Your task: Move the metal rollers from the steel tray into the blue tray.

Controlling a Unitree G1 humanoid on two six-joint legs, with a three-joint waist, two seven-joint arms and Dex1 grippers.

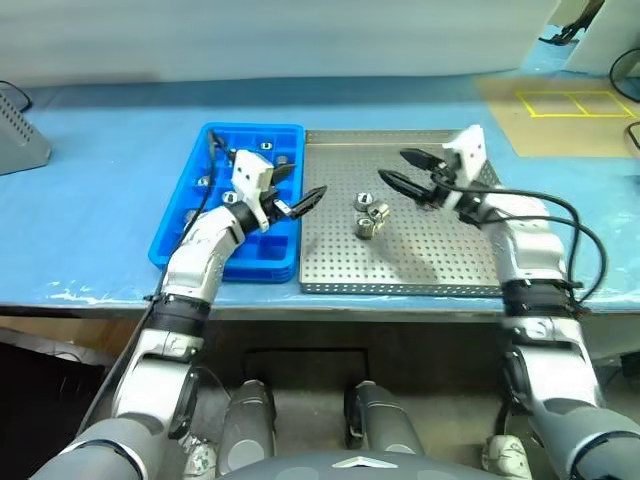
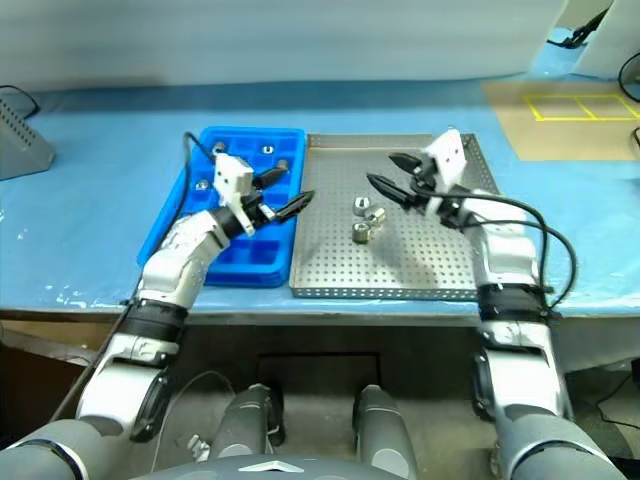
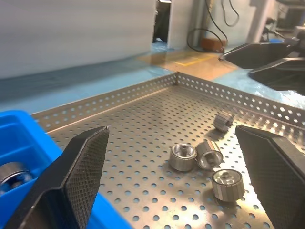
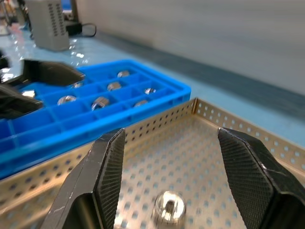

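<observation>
A: Steel tray (image 1: 400, 262) floor: where is it open?
B: Bare near the front rim and along the back; metal rollers (image 1: 369, 213) cluster mid-tray.
A: Obstructions?
B: Left gripper (image 1: 298, 193) and right gripper (image 1: 405, 170) flank the cluster. Blue tray (image 1: 172, 243) abuts the left rim.

blue tray (image 1: 180, 235) just left of steel tray (image 1: 440, 265), rollers (image 1: 368, 213) in both

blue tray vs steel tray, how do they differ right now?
The blue tray is plastic, narrow and split into square compartments; the steel tray is grey metal, wider, one open perforated floor. The blue tray's rollers sit apart in separate compartments; the steel tray's metal rollers lie loose in a cluster near its middle. Both sit side by side on the blue table, each holding rollers.
</observation>
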